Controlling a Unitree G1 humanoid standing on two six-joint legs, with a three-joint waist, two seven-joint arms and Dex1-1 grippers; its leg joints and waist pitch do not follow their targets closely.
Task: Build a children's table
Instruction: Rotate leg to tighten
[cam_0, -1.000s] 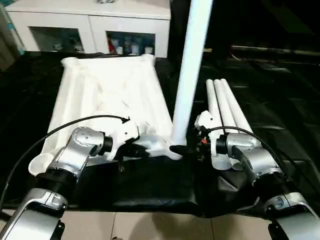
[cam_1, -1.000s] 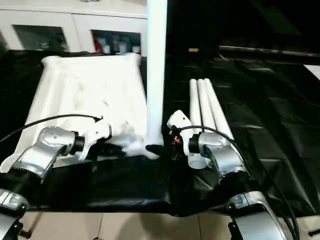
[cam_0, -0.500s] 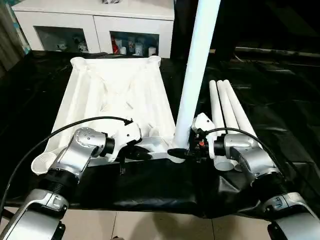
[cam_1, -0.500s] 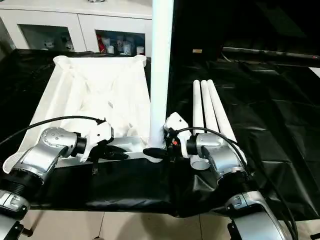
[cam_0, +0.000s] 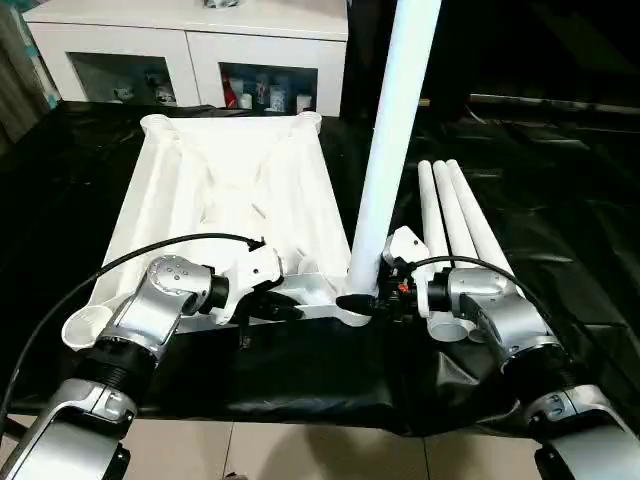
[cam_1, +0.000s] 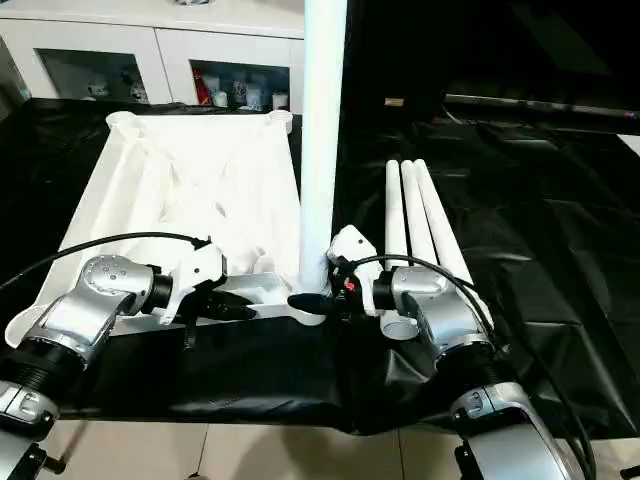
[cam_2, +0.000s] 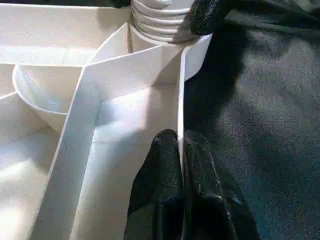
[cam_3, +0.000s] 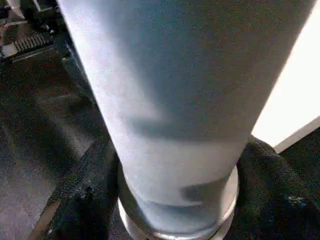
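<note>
Black fingers of the right claw (cam_1: 312, 301) clamp the foot of an upright white leg (cam_0: 392, 150), which stands in the near corner socket (cam_0: 357, 308) of the upside-down tabletop (cam_0: 225, 205). Just to that claw's left, the left claw (cam_0: 285, 311) pinches the tabletop's near rim wall between its closed fingers (cam_2: 160, 192). Beyond the right claw, three spare legs (cam_0: 452, 218) lie side by side on the black sheet (cam_0: 560, 200).

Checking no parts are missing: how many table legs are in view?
4: one leg stands upright in the tabletop's near corner socket; three spare legs lie side by side to its right.
</note>
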